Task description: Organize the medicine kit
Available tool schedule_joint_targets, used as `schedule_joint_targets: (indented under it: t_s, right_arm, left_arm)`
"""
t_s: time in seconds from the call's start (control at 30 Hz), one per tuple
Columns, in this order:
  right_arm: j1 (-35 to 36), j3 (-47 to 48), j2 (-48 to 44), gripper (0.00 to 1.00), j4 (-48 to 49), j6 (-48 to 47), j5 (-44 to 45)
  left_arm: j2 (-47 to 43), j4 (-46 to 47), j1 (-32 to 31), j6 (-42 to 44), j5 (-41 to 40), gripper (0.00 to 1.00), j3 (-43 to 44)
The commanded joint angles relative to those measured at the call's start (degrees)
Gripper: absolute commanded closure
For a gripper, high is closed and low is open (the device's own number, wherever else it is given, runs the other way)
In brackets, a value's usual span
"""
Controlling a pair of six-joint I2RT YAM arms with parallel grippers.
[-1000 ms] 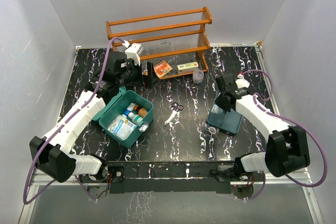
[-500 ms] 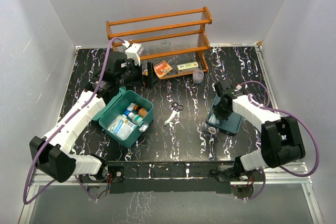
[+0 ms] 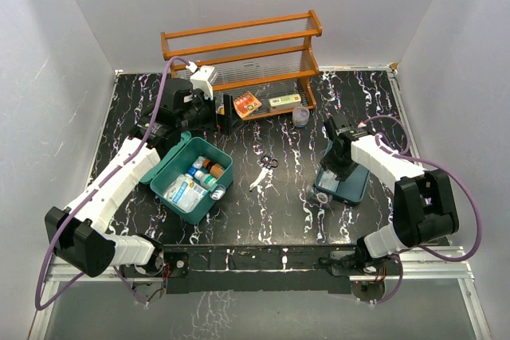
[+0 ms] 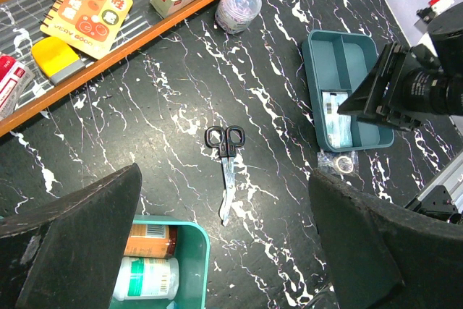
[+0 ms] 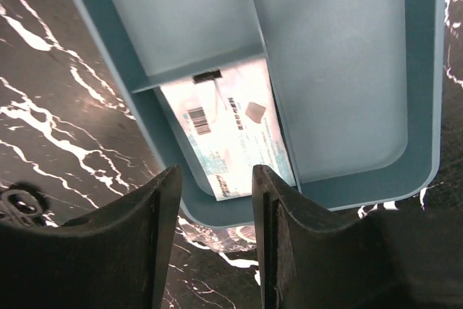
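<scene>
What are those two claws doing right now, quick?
Left gripper: open, holding nothing.
Right gripper: open, empty, over the packet in the blue tray.

Glossy marbled table (image 3: 279, 206), wood rack (image 4: 130, 45), smooth plastic medicine kit (image 3: 169, 164), metal scissors (image 4: 226, 173) w/ blk handles.

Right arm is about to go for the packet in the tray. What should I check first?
1. Right gripper open: ok.
2. Right gripper over the packet: ok, its near end shows between the fingers.
3. Packet free of the tray divider: cannot tell.
4. Medicine kit open to receive it: ok.
5. Left gripper open, empty, away from the tray: ok.
</scene>
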Motion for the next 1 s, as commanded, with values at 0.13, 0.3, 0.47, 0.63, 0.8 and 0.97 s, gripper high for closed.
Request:
schedule_joint_targets:
  t_s: [0.13, 0.3, 0.47, 0.63, 0.8, 0.97]
  right_arm:
    - [-0.1, 3.3, 0.0, 0.64, 3.9, -7.4, 5.3]
    - [-0.4, 2.4, 4.3, 0.74, 7.5, -10.6, 4.5]
    - [-0.8, 0.4, 7.0, 0.82, 11.9, -12.6, 1.7]
    - [-0.8, 0.2, 9.6, 0.79, 14.9, -16.9, -2.4]
    - [-0.8, 1.6, 13.9, 0.75, 15.8, -22.6, -7.6]
    - [-0.8, 3.4, 15.3, 0.72, 16.8, -26.8, -10.9]
  left_arm:
    - [-0.4, 0.8, -0.3, 0.6, -0.2, 0.02, 2.0]
    - [-0.3, 0.6, -0.3, 0.5, -0.2, 0.02, 2.1]
    - [-0.4, 0.5, -0.2, 0.5, -0.3, 0.02, 2.0]
    - [-0.4, 0.4, -0.4, 0.7, -0.7, 0.02, 2.1]
    - [-0.4, 0.5, -0.3, 0.7, -0.4, 0.02, 1.9]
    - [-0.9, 0.1, -0.3, 0.8, -0.9, 0.02, 1.6]
